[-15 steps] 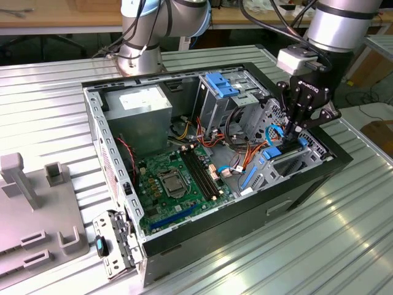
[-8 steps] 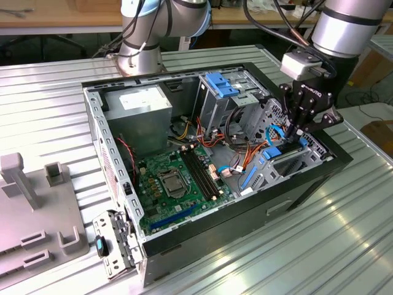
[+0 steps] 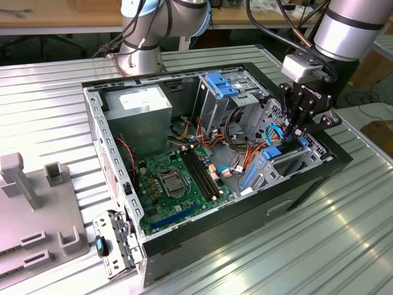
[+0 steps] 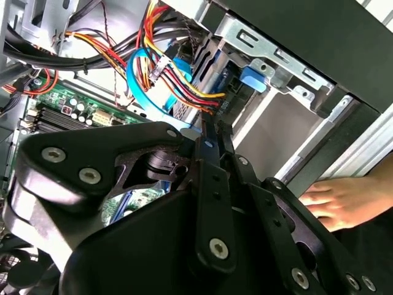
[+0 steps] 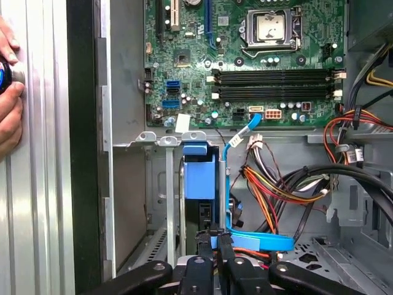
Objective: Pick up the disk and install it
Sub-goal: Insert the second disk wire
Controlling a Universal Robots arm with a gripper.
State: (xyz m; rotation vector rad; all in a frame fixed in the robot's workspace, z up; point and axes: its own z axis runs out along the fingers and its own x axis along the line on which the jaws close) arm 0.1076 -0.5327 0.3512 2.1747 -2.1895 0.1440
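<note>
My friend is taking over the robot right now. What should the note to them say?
Gripper: down inside the open computer case, fingers close together on the disk.
Disk: upright in the drive bay by the case's front wall, blue carrier showing in the first wrist view.
Done: disk picked up and brought into the bay.
Left: whether it is fully seated cannot be told.
Note: a person's hand rests beside the case.

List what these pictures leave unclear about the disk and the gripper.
- Disk: in the first wrist view the bay's metal rails hide its sides; how far it is seated is unclear.
- Gripper: the fingertips show in both wrist views; whether they grip the disk is unclear.
- Hand: cut off by the second wrist view's edge.
</note>
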